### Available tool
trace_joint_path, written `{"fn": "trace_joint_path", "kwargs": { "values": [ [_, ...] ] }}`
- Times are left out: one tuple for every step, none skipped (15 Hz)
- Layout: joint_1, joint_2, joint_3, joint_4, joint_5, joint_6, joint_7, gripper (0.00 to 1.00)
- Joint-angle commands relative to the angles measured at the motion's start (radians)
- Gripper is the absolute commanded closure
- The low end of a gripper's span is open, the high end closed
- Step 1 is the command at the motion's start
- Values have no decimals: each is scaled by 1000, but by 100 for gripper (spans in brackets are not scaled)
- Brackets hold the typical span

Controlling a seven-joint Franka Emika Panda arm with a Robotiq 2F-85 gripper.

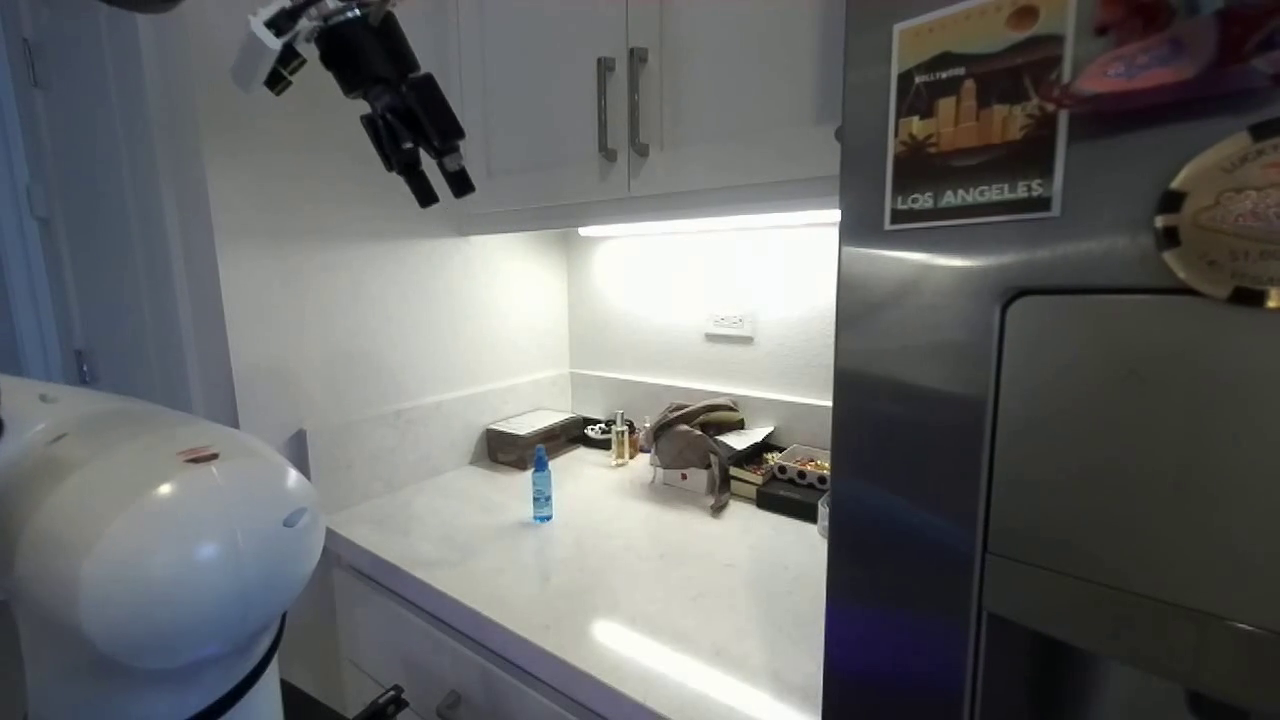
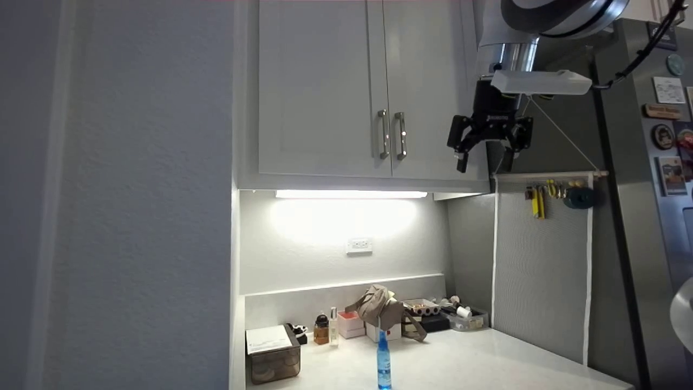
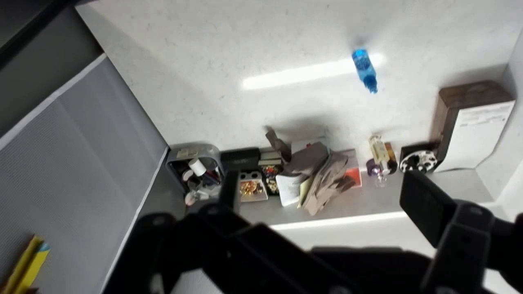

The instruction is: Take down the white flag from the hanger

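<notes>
In an exterior view, with hand (image 2: 484,161) spread wide and nothing in grasp, near the likely hanger (image 2: 520,176), at unclear depth. Hung below, at the side of the refrigerator (image 2: 641,227): the best match for the white flag (image 2: 541,287). Could jam or tilt if dragged down without first lifting the cord (image 2: 564,134), with top end out of sight. Could snag on yellow trinkets (image 2: 537,203) if pinched low, or sweep the clear bin (image 2: 475,324) on the bench (image 2: 460,360) in falling. Limp, sheer mesh with straight white edging; pale, slender hanger; thin cord drawn taut.
</notes>
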State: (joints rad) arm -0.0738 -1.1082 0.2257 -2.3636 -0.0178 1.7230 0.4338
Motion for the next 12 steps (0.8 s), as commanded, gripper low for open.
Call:
{"fn": "trace_joint_path", "kwargs": {
  "values": [
    [-74,-55,7,14,-42,78,57,0],
    [-95,-67,8,16,-54,101,74,0],
    [-117,-78,10,15,-66,127,90,0],
    [-142,-86,11,16,-79,146,109,0],
    [-168,-94,12,17,-90,165,130,0],
    [-195,-96,11,22,-103,182,149,0],
    [-222,-98,9,22,-122,205,167,0],
    [-248,-100,9,21,-142,231,186,0],
    [-276,-96,8,25,-163,254,205,0],
    [-306,-88,3,29,-190,281,222,0],
    [-335,-85,3,30,-218,306,242,0],
    [-365,-82,1,32,-250,334,259,0]
  ]
}}
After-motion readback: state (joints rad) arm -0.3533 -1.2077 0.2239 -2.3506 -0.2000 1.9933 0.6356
